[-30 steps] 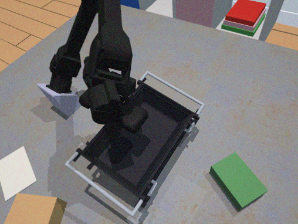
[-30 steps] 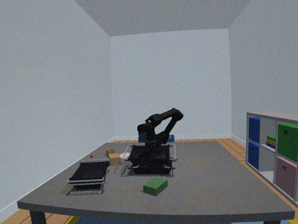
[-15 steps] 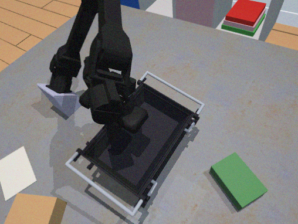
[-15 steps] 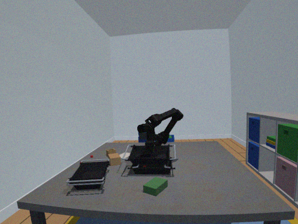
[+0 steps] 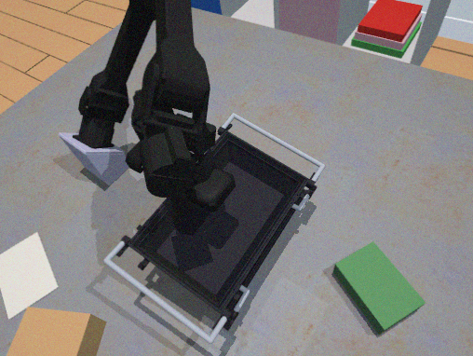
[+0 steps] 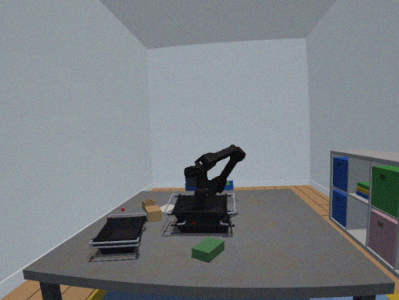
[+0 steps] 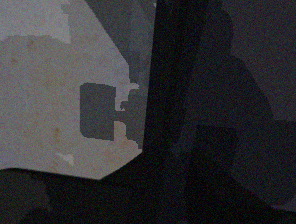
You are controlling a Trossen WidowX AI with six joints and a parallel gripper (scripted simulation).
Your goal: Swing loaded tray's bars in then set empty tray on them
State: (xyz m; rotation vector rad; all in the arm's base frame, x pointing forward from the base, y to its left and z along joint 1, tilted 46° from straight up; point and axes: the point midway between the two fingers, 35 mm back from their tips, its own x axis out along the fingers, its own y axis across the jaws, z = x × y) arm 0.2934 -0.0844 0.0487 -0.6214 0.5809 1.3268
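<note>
Empty tray (image 5: 261, 196) (image 6: 200, 212) (image 7: 172, 75) pinched by its long wall, likely so its floor can settle level on the turned-in bars (image 5: 241, 300) (image 6: 224, 224).
The claw (image 5: 179, 212) (image 6: 201, 201) is nearly closed on that wall; the tray spreads out to one side of it, with the loaded tray (image 5: 268, 252) (image 6: 204, 227) below. Whether the bars bear its weight, I cannot tell.

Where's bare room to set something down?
Top view: the wide stretch between the central tray, the green block and the shelf unit. Crowded: under the arm, and between the central tray, side tray and nearer tan block.
</note>
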